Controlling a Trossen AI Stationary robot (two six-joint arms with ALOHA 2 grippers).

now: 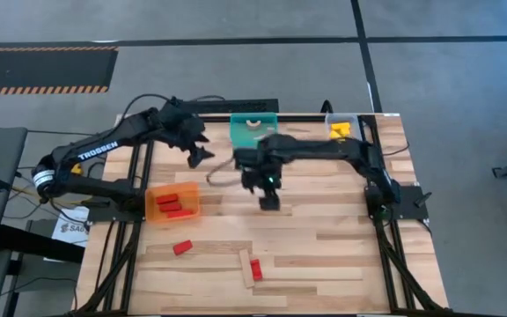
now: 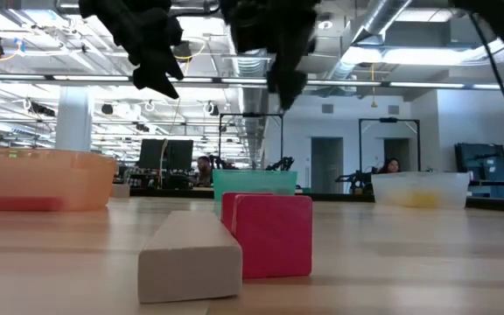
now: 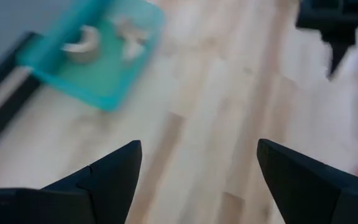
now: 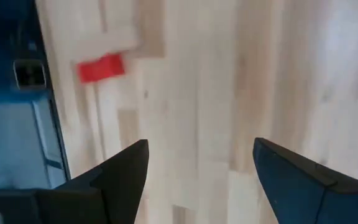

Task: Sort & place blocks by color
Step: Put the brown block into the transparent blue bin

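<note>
- The left gripper [image 1: 202,151] hangs above the table's far-left part, between the orange bin and the teal bin; its two fingers [image 3: 114,174] stand spread with bare wood between them, gripping nothing.
- The orange bin [image 1: 154,208] sits on the left side of the wooden table [image 1: 341,255]; red blocks [image 1: 174,203] lie inside it.
- A loose red block [image 1: 181,247] lies on the table just nearer than the orange bin, apart from it.
- Near the front edge, about the middle, a pale wooden bar [image 1: 246,267] lies touching a second red block [image 1: 256,269] on its right; the low view shows the same pair side by side.
- The teal bin [image 1: 268,123] stands at the far edge, centre; pale wooden pieces [image 3: 82,46] rest in it, an arch among them.
- The right gripper [image 1: 269,195] hovers over the table's middle, nearer than the teal bin; its fingers [image 4: 120,177] are parted and empty.
- The clear bin [image 1: 331,119] sits at the far right; yellow blocks [image 1: 340,130] lie in it.
</note>
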